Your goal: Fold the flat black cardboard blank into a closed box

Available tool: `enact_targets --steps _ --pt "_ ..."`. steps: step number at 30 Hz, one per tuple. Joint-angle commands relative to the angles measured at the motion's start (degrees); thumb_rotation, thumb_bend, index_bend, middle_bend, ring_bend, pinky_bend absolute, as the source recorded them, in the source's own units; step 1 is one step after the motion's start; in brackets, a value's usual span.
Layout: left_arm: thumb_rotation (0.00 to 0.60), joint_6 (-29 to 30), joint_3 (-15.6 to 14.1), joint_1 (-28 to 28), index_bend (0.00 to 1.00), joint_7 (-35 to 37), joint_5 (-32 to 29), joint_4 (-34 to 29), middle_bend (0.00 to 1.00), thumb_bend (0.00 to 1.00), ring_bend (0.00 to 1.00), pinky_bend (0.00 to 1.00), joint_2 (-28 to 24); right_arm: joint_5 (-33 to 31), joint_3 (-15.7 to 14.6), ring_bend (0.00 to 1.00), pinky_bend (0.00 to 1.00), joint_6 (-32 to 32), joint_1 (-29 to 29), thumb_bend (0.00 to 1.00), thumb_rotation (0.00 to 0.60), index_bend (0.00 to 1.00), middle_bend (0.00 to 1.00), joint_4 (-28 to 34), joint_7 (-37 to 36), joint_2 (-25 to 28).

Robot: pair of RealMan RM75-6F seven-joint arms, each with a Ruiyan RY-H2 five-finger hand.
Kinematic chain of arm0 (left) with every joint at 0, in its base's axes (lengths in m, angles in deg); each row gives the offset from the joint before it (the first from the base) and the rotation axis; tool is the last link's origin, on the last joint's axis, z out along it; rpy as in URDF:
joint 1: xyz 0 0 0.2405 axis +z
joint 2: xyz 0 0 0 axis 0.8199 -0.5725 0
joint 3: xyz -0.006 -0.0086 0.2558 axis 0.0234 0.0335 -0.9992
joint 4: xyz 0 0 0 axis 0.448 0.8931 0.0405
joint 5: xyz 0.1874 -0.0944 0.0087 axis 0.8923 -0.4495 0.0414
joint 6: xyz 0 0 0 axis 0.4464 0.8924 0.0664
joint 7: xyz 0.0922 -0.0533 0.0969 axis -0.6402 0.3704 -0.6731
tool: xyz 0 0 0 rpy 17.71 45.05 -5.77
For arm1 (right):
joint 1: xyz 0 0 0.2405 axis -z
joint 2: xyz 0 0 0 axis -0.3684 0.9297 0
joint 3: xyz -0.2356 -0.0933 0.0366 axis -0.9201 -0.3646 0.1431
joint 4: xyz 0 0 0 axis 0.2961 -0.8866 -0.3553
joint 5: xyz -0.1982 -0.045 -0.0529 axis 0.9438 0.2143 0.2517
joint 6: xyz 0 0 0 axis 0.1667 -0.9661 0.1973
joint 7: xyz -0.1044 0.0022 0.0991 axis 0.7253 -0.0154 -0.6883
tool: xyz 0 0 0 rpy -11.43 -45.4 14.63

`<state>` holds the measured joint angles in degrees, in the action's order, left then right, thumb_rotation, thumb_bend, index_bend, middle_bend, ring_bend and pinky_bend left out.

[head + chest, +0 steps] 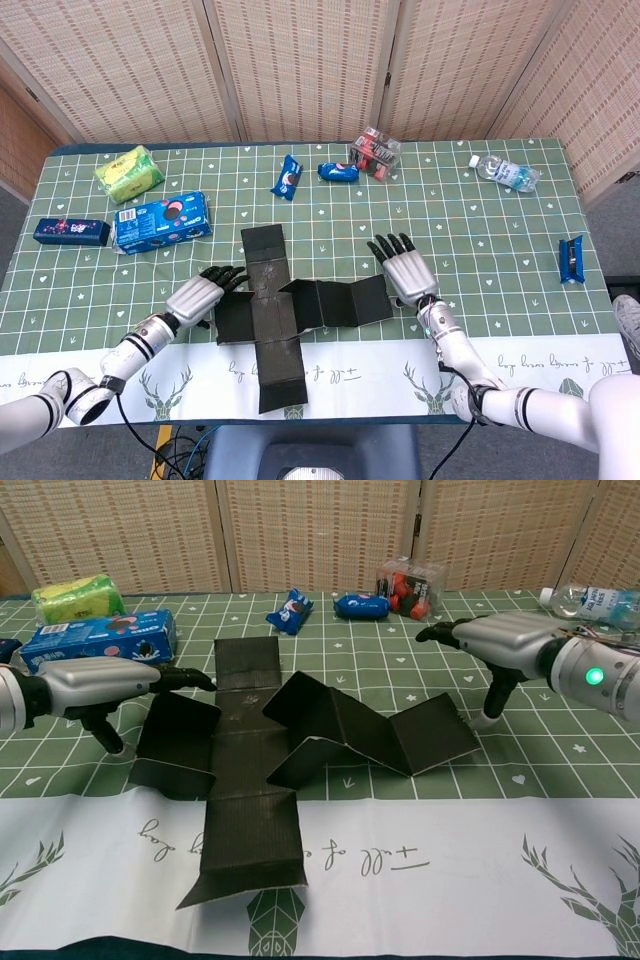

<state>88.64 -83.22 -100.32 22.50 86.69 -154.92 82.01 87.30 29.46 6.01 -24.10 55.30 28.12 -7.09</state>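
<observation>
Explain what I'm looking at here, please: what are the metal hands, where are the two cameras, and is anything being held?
A two-armed robot sits at a table; each arm ends in a metal hand. One picture looks down from its head, the other looks forward from its chest. In the middle lies a cross-shaped black cardboard blank, partly buckled upward. The left hand has its fingers at the blank's left flap; the right hand has its thumb at the right end panel. Neither grips anything. Around them on the green tablecloth lie snack packs, including a blue cookie box, and a water bottle.
</observation>
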Motion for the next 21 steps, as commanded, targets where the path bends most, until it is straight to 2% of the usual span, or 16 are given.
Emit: enact_targets --steps 1,11,21 --pt "0.6 0.62 0.17 0.62 0.0 -0.69 -0.61 -0.41 0.0 0.36 0.0 0.1 -0.6 0.21 0.03 0.0 0.0 -0.19 0.34 0.1 0.6 0.0 0.0 0.73 -0.5 1.19" --pt "0.6 3.65 1.11 3.56 0.0 -4.35 -3.44 -4.47 0.0 0.36 0.0 0.1 -4.46 1.69 0.87 0.0 0.0 -1.36 2.01 0.1 0.6 0.0 0.0 4.14 -4.44 6.01" --pt "0.6 6.48 2.18 5.86 0.0 -6.69 -5.1 -8.59 0.0 0.36 0.0 0.1 -8.17 3.38 1.92 0.0 0.0 -1.17 3.54 0.1 0.6 0.0 0.0 12.64 -9.04 14.09"
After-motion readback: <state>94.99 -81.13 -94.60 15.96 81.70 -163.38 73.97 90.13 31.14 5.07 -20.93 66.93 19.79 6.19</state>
